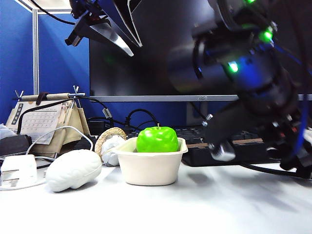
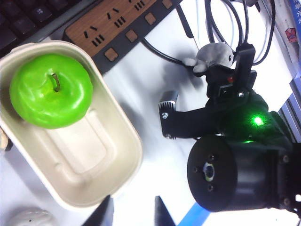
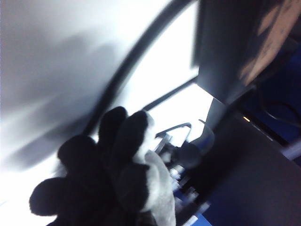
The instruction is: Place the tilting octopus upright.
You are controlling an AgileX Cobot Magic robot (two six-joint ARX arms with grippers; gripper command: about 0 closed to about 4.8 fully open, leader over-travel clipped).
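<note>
The light-grey plush octopus (image 2: 214, 54) lies beside black cables, past the bowl, in the left wrist view. My right gripper (image 2: 235, 61) is on it. In the right wrist view the octopus (image 3: 157, 188) fills the space at the jaws, with its tentacles in dark silhouette. It looks sharp against a blurred background, and the jaws are shut on it but hidden behind it. In the exterior view the right arm (image 1: 243, 83) covers the octopus. My left gripper (image 1: 135, 48) hangs high at the upper left, open and holding nothing. Its tips (image 2: 133, 207) hover over the bowl's edge.
A cream bowl (image 1: 146, 170) holds a green apple (image 1: 157, 140). A white brain-shaped toy (image 1: 73, 169) and a small whitish figure with a tan ring (image 1: 109, 146) lie to its left. Behind are a power strip (image 2: 117, 28), keyboard (image 2: 23, 19), loose cables (image 2: 225, 28), calendar (image 1: 39, 122) and monitor (image 1: 146, 58).
</note>
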